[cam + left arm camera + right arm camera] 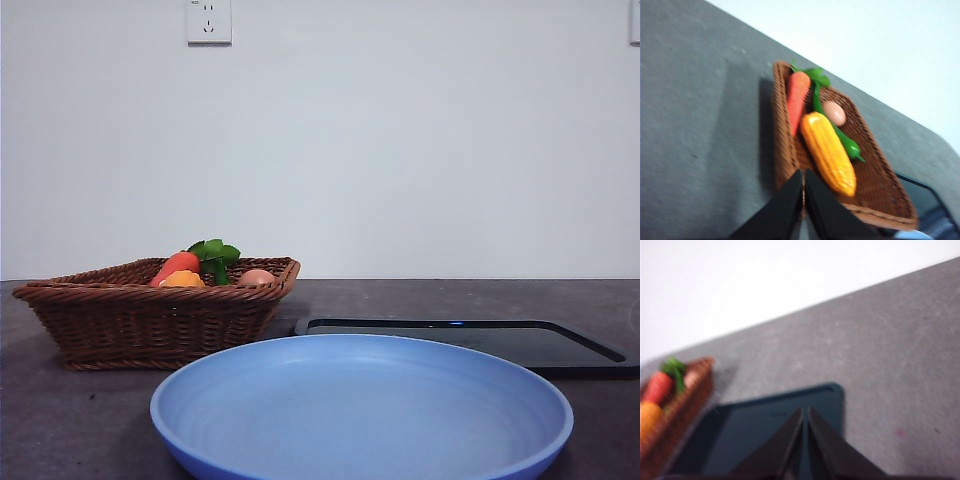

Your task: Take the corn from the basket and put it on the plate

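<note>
Corn (828,152) lies in basket (781,145) w/ carrot (797,97) and egg (833,113) close by, plate (360,415) bare; left gripper (803,186) above, jaws pressed together, risks snagging rim or neighbours unless they spread first.

Left gripper (804,175): its two black jaws rise side by side with their tips pressed together, leaving only a thin seam between them and nothing held, as seen in the left wrist view. Right gripper (805,412): its black jaws likewise meet at the tips in a narrow closed wedge, empty, as seen in the right wrist view. Neither arm enters the front view.
</note>
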You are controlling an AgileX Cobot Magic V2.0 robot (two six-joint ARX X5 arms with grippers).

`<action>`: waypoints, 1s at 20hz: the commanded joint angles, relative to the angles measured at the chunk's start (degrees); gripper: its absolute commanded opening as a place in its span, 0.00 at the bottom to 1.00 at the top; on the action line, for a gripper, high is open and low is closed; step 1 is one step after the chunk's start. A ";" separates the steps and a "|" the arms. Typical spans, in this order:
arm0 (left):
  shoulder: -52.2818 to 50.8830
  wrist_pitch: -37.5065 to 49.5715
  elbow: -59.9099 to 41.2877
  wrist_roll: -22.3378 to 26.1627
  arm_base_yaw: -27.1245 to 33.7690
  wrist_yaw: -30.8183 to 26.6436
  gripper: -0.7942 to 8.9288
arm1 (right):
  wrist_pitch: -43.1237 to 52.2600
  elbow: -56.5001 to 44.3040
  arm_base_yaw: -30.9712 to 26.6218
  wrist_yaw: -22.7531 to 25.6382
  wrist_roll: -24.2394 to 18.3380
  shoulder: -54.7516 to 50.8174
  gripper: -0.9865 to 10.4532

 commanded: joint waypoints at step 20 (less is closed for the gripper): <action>18.34 -28.50 30.73 12.44 0.04 14.36 0.09 | -33.18 32.17 0.48 -14.29 -12.28 20.81 0.09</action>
